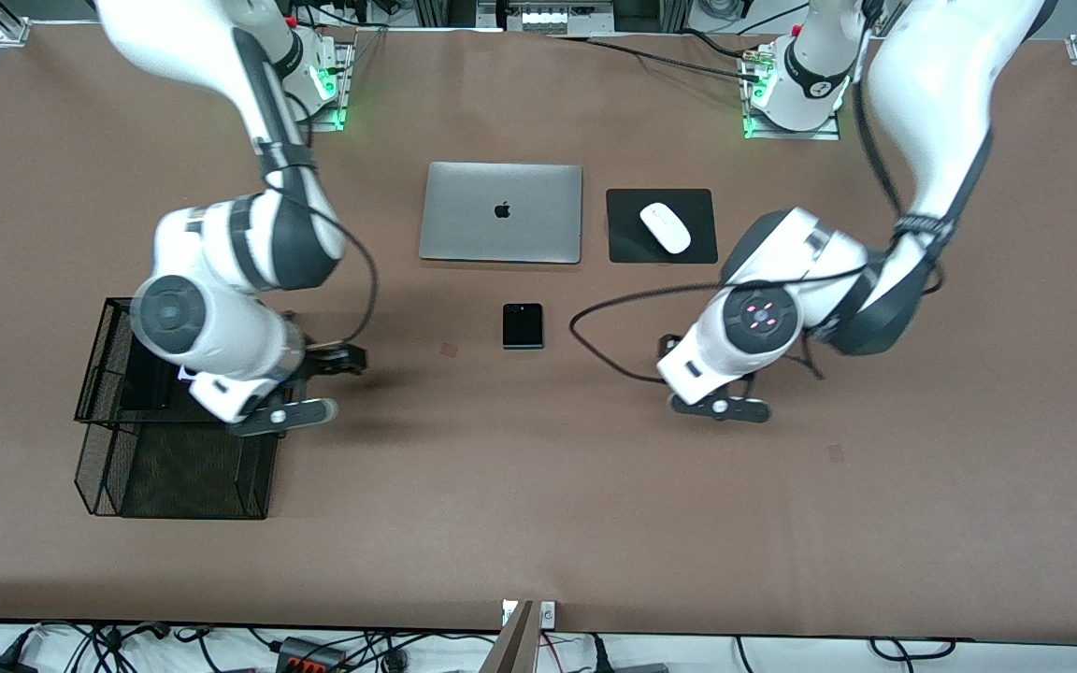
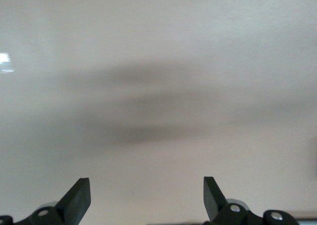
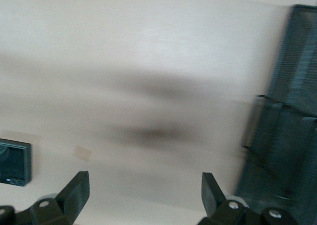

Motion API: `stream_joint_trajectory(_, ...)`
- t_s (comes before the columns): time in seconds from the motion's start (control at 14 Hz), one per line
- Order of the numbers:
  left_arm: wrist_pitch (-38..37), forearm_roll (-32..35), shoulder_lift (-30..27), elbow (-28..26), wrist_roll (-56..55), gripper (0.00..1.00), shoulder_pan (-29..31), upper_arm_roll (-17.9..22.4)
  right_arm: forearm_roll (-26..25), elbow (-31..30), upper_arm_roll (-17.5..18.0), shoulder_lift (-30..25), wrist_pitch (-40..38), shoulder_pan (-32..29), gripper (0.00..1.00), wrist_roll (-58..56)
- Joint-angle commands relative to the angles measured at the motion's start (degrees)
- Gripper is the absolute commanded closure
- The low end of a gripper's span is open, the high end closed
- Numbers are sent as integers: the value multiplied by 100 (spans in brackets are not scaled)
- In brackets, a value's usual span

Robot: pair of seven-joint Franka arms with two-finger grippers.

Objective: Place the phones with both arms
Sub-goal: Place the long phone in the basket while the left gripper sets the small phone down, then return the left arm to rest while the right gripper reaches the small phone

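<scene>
A squarish black phone lies flat mid-table, nearer to the front camera than the laptop. It also shows in the right wrist view. My right gripper is open and empty, well above bare table beside the black mesh basket; its jaws stand wide apart. My left gripper is open and empty over bare table toward the left arm's end; its jaws hold nothing. A pale lilac-white sliver shows in the basket under the right wrist. The long black slab is out of view.
A shut silver laptop and a white mouse on a black pad lie nearer the robots' bases. The mesh basket, whose wall shows in the right wrist view, stands toward the right arm's end. A black cable loops from the left arm.
</scene>
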Motion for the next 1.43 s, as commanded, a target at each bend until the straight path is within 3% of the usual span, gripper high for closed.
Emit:
stream_joint_trajectory(0.0, -247, 18, -621, -158, 1287, 0, 589, 41, 105, -64, -64, 318, 552, 671, 0, 648)
stream_joint_trajectory(0.14, -291, -331, -999, -167, 2133, 0, 1011, 67, 96, -63, -73, 722, 1149, 1146, 0, 703)
stream_joint_trajectory(0.21, -291, -769, -1340, -246, 2397, 0, 978, 441, 105, -63, -73, 872, 1378, 1296, 0, 755)
stream_joint_trajectory(0.43, -441, -1983, -2045, -430, 3197, 0, -109, 2592, 105, -46, -73, 1145, 1810, 1762, 0, 1544)
stream_joint_trajectory(0.5, -441, -2247, -2360, -675, 3330, 0, -295, 3042, 114, -37, -64, 1216, 1950, 1876, 0, 1799)
stream_joint_trajectory(0.64, -397, -2364, -2993, -1254, 3271, 0, -603, 3571, 122, -37, -64, 1391, 2074, 2061, 0, 2212)
stream_joint_trajectory(0.86, 400, -2364, -3619, -2011, 3077, 0, -990, 4091, 131, -37, -64, 1594, 2311, 2386, 0, 2548)
stream_joint_trajectory(1.35, 52, -2399, -3813, -2049, 3112, 0, -745, 4014, 271, -46, 129, 1700, 2584, 2405, 0, 2531)
